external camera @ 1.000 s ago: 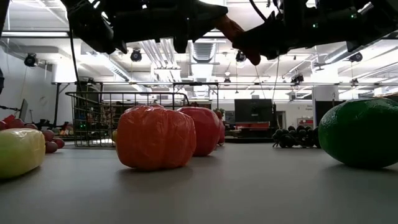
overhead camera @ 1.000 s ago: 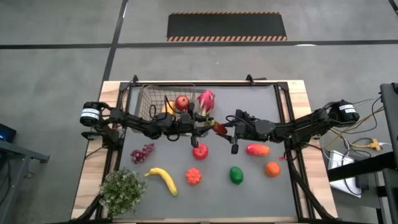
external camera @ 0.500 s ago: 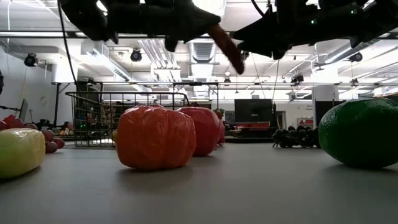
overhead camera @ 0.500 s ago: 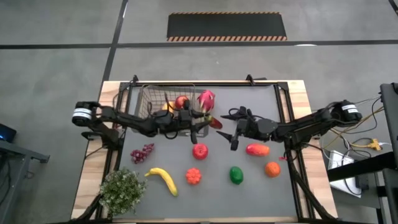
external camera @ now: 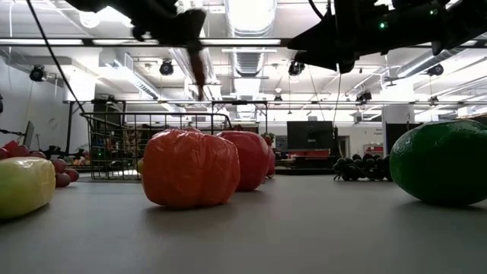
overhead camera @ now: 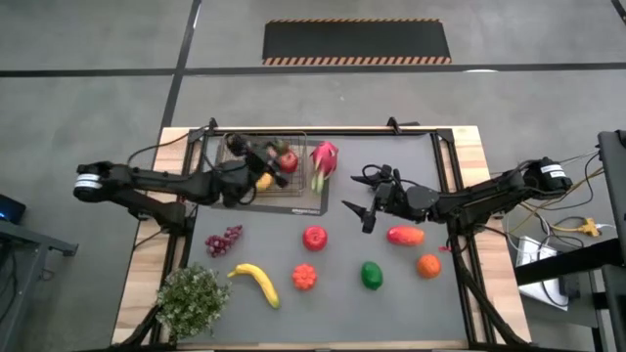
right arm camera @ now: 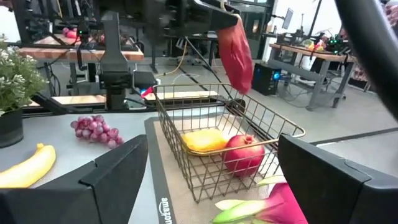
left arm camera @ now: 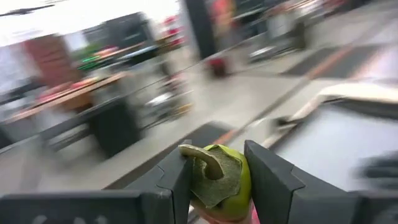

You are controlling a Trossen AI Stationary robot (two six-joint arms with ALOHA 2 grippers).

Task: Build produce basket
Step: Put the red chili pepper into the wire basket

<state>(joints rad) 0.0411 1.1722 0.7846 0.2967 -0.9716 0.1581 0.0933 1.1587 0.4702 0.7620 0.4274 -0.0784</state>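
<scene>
Basket (overhead camera: 265, 174) of dark wire mesh sits near the table's far edge, left of centre, on a flat dark mat (overhead camera: 311, 205). It already contains a red apple (overhead camera: 288, 161) and a yellow fruit (right arm camera: 204, 140). The left gripper (overhead camera: 270, 159) hangs over the basket, its fingers (left arm camera: 268, 177) clamped on a red chili pepper (right arm camera: 237, 51) by the green stem end (left arm camera: 219, 180), so the pepper dangles tip-down above the opening, presumably for a clean drop. A pink dragon fruit (overhead camera: 323, 161) lies just beside the basket's right wall. The right gripper (overhead camera: 365, 198) hovers over mid-table with fingers spread and nothing between them. Remaining produce lies along the near half: purple grapes (overhead camera: 223, 241), banana (overhead camera: 256, 282), red apple (overhead camera: 315, 237), orange pepper (overhead camera: 304, 277), green fruit (overhead camera: 371, 276), mango (overhead camera: 405, 235), orange (overhead camera: 428, 265). A potted plant (overhead camera: 191, 300) occupies the near left corner.
</scene>
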